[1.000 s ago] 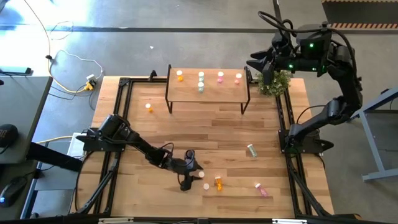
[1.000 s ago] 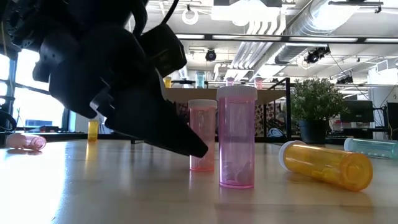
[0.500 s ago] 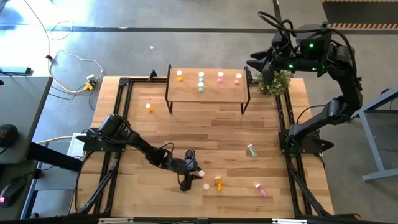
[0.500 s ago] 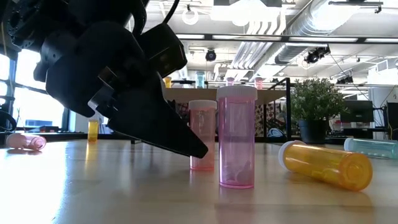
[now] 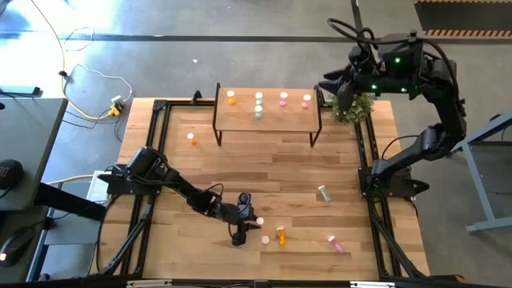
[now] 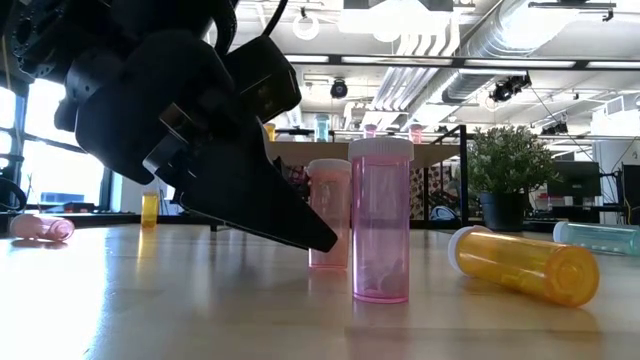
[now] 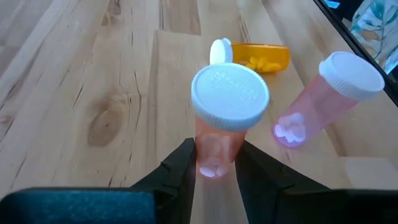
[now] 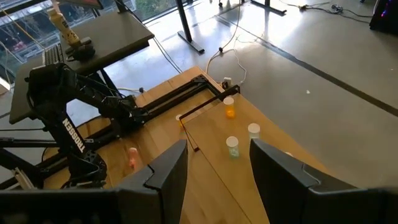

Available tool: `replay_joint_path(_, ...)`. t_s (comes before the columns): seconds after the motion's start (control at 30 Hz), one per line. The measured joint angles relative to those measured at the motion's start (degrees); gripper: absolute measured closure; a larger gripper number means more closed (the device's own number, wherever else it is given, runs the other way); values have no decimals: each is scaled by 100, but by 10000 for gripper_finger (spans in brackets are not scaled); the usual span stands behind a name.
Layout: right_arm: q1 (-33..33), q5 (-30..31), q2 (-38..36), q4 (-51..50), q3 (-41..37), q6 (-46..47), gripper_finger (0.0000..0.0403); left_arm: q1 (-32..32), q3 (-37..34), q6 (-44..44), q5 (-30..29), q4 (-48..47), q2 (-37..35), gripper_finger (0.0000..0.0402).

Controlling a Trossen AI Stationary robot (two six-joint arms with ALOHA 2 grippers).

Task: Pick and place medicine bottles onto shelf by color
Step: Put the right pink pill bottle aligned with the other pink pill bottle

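The left gripper [image 5: 250, 221] sits low over the desk [image 5: 272, 168] near the middle of its front edge, its two dark fingers [image 7: 180, 165] clenched on the body of an upright pink bottle [image 7: 225, 121] with a white cap. In the low view the bottle [image 6: 330, 215] stands on the wood, the gripper's dark bulk pressed to its side. Just beside it stands a second pink bottle [image 6: 380, 220], upright and apart from the fingers, and near that an orange bottle [image 6: 525, 263] lies on its side (pills show through its wall in the left wrist view). Further along the front edge, towards the right corner, a third pink bottle [image 5: 335, 242] lies toppled; a pale green one [image 5: 323, 193] lies further back. The shelf [image 5: 268, 116] stands at the back edge, carrying an orange, two green and two pink bottles. The right gripper [image 5: 330, 82] hangs high beyond the back right corner, fingers parted, holding nothing.
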Motion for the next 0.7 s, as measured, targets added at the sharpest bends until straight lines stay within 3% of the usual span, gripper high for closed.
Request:
replay_joint_path(0.37, 0, -150, 0, -152, 0, -7, 237, 33, -2, -172, 69, 61, -66, 313)
replay_joint_path(0.7, 0, -570, 2, -274, 0, -155, 227, 407, -2, -256, 426, -85, -703, 313)
